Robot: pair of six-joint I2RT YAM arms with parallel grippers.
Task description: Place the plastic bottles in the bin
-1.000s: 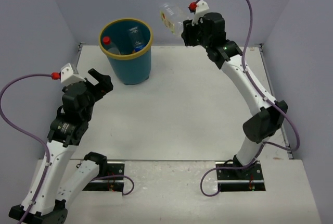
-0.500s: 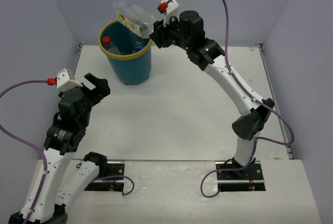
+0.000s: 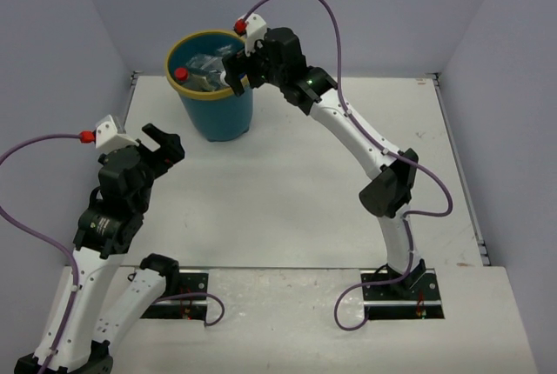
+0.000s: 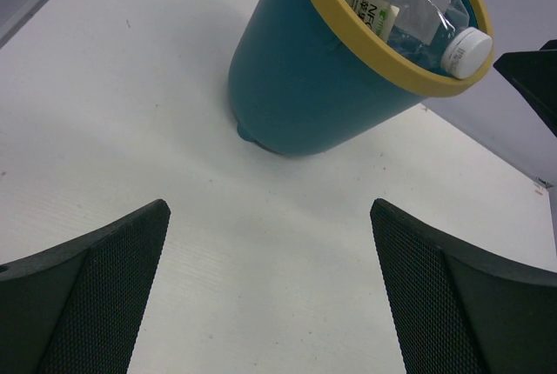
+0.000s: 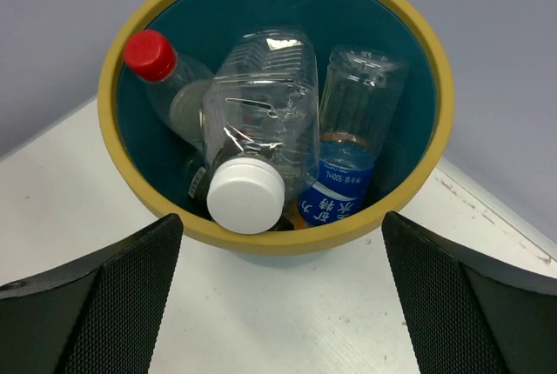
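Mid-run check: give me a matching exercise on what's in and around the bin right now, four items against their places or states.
Items
1. white-capped bottle
2. blue-labelled bottle
3. left hand
4. right hand

Places or states
A. open over the table, apart from the bin
B. in the bin, on top of the pile, cap by the rim
C. open, up at the bin's rim, holding nothing
D. in the bin, cap hidden

Pairs: 1-B, 2-D, 3-A, 4-C
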